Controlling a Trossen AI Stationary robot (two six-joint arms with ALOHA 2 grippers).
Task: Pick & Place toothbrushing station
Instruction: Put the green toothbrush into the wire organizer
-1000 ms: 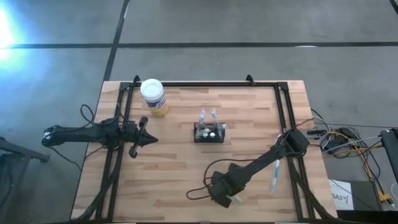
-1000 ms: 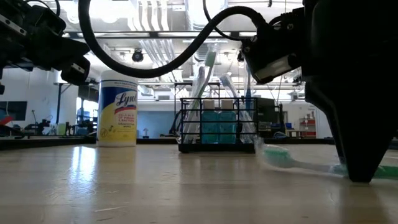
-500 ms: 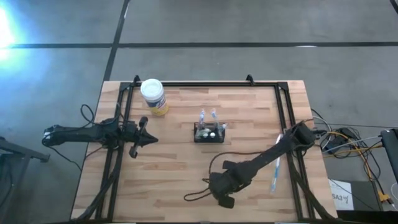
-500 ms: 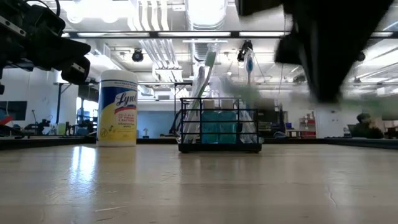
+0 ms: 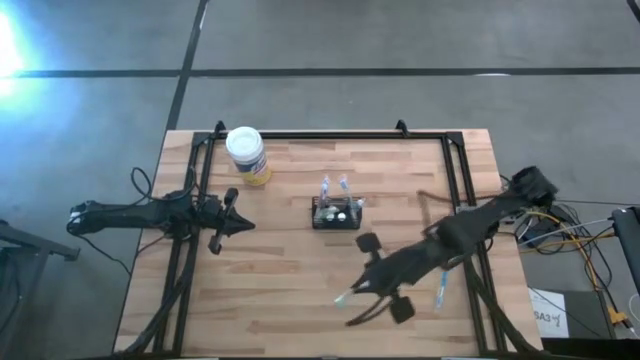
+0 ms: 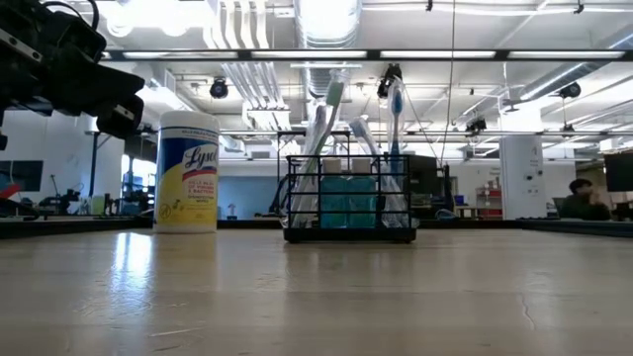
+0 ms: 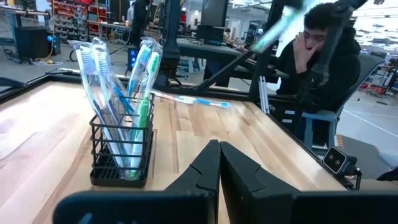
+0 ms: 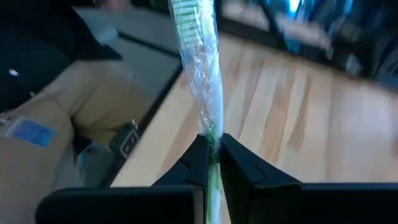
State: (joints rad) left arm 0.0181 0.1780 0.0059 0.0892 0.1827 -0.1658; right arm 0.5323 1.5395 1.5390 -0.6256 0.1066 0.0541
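The toothbrushing station (image 5: 335, 213) is a black wire holder standing at the table's middle, with several wrapped toothbrushes upright in it; it also shows in the low view (image 6: 348, 203) and the left wrist view (image 7: 121, 155). My right gripper (image 5: 363, 289) hangs high over the near middle of the table, shut on a wrapped green toothbrush (image 8: 202, 68). My left gripper (image 7: 219, 149) waits shut at the table's left (image 5: 235, 222), level, pointing at the station, with nothing in it. My right gripper pinches the toothbrush's handle (image 8: 210, 132) between its two fingers, through the clear wrapper. The fingers slant down and lie along the brush, whose bristle head (image 8: 186, 12) sticks out beyond them. The brush is lifted clear of the table, its free end (image 5: 345, 297) toward the near left.
A white-lidded yellow wipes jar (image 5: 246, 155) stands at the far left. Another toothbrush (image 5: 440, 290) lies on the table near the right rail. A seated person (image 7: 317, 50) is beyond the table's right side. Black frame rails (image 5: 320, 135) run along the edges.
My right gripper has risen steeply from the table's near edge and rolled, leaving the low view. The green toothbrush that lay under it on the table has come up with it and hangs clear.
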